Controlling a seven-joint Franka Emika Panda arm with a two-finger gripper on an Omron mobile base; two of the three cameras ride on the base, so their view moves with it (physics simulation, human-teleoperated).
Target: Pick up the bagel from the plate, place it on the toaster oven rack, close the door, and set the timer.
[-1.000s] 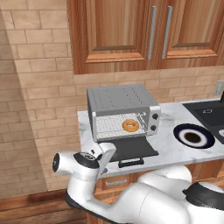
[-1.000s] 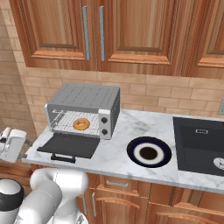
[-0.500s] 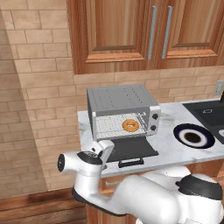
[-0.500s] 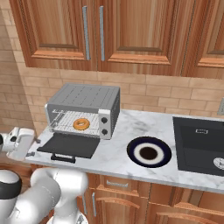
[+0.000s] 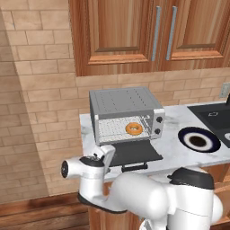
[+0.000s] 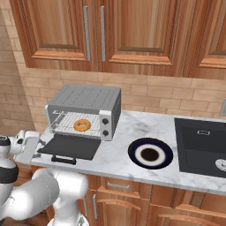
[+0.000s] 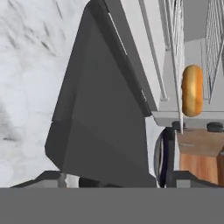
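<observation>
Pincer now nearer door

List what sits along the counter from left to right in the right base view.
gripper → open door → bagel on the toaster oven rack → plate → black sink

The robot's gripper has moved in from the left, closer to the left edge of the open oven door, its jaws slightly narrower.

Glossy white rounded arm segments with dark joint bands and caps.
</observation>
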